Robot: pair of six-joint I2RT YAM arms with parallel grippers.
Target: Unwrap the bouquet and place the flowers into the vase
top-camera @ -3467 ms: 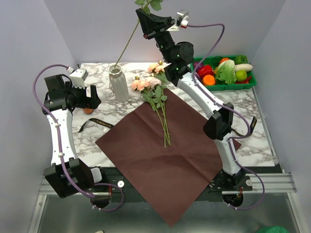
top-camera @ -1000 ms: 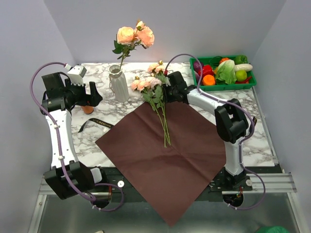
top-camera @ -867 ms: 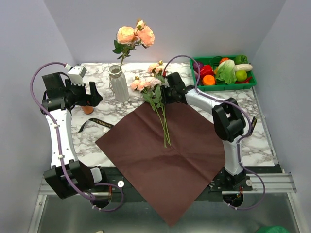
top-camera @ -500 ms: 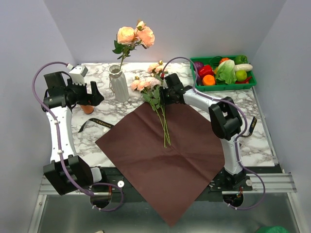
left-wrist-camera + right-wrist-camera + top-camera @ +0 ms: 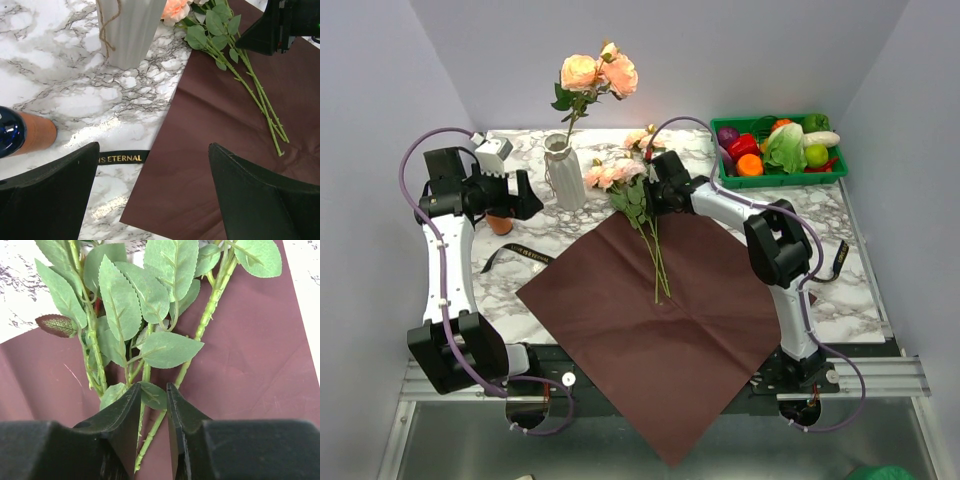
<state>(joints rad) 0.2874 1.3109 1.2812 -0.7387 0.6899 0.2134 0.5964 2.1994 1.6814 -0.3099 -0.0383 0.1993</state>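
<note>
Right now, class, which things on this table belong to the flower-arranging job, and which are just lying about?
Belong to the job:
white vase
rose stem standing in it
loose flowers lying on the paper
dark red wrapping paper
black ribbon

Just lying about:
green crate of vegetables
orange bottle

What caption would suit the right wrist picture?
Right tool straddling leafy flower stems that lie on dark red paper.
</note>
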